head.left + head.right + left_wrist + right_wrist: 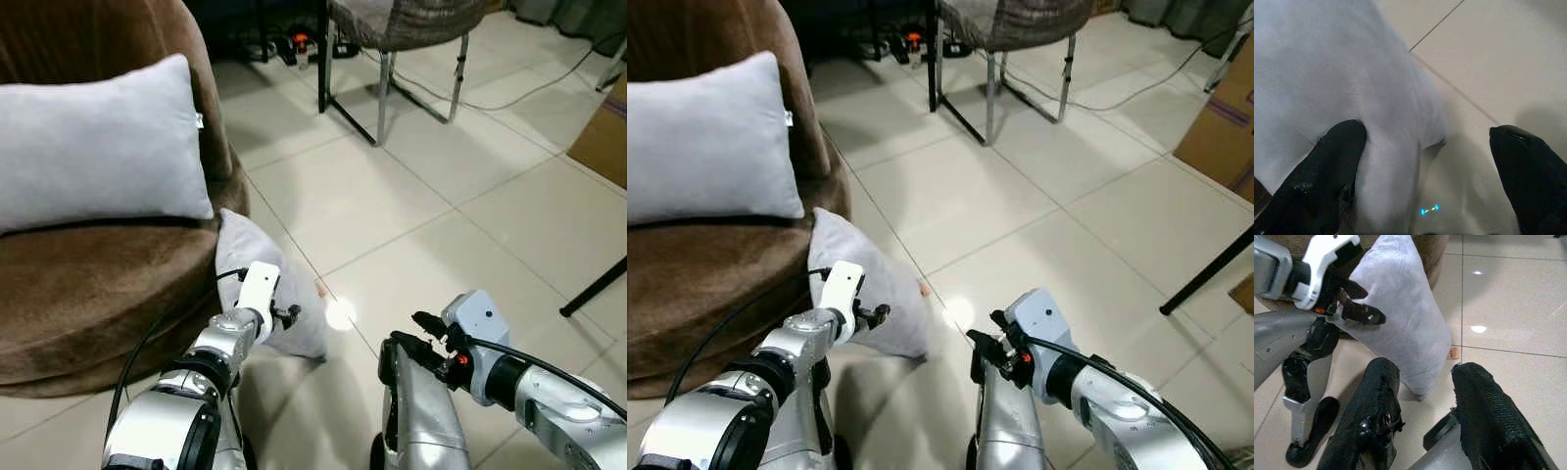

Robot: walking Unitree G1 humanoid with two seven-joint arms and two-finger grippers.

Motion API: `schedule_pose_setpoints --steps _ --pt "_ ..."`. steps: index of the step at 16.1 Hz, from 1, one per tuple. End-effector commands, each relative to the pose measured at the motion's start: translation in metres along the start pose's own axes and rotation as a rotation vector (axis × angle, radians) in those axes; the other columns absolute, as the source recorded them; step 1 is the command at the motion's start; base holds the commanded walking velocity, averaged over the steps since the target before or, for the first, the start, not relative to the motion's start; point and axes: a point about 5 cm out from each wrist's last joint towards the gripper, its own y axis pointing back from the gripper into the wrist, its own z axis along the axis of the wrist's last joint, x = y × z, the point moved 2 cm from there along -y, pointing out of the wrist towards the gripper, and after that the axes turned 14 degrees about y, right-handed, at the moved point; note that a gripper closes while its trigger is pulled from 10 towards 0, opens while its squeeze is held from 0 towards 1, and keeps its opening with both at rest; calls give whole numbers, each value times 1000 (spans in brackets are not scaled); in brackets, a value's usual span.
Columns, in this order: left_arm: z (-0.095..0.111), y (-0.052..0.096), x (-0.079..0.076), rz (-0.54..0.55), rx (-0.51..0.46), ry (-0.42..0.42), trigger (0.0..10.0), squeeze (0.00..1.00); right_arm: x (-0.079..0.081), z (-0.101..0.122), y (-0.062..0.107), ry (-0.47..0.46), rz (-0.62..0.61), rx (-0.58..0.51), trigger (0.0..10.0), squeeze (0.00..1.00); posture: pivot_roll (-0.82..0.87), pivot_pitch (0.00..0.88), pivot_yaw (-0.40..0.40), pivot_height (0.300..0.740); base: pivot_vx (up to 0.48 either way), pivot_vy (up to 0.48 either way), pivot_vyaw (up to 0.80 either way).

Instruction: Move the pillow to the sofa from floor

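Left gripper [1425,161] is spread wide right up against the floor pillow [269,294], which leans on the brown sofa [98,284]. Right gripper [1422,416] hangs unclenched nearby. Risk: pinching only loose fabric, so it'll probably sag and slip out mid-lift.

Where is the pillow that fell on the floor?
The soft grey fabric pillow stands on the tiled floor, leaning against the brown plush sofa, at the robot's left hand.
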Motion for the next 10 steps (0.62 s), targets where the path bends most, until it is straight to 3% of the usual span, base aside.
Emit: schedule_pose_setpoints --steps 1,6,8,10 --pt "-3 2 12 75 3 -12 10000 0 4 4 2 -5 19 -7 10000 0 -260 110 9 485 0 0 0" --pt "13 8 37 261 -113 -66 10000 0 6 7 1 -18 33 -20 10000 0 -247 100 -6 485 0 0 0" --pt "9 9 44 316 -105 -7 10000 0 6 9 1 -16 42 -23 10000 0 -250 100 -11 485 0 0 0" --pt "-6 9 45 315 -33 121 10000 0 7 9 1 -9 50 -19 10000 0 -253 98 -10 485 0 0 0"
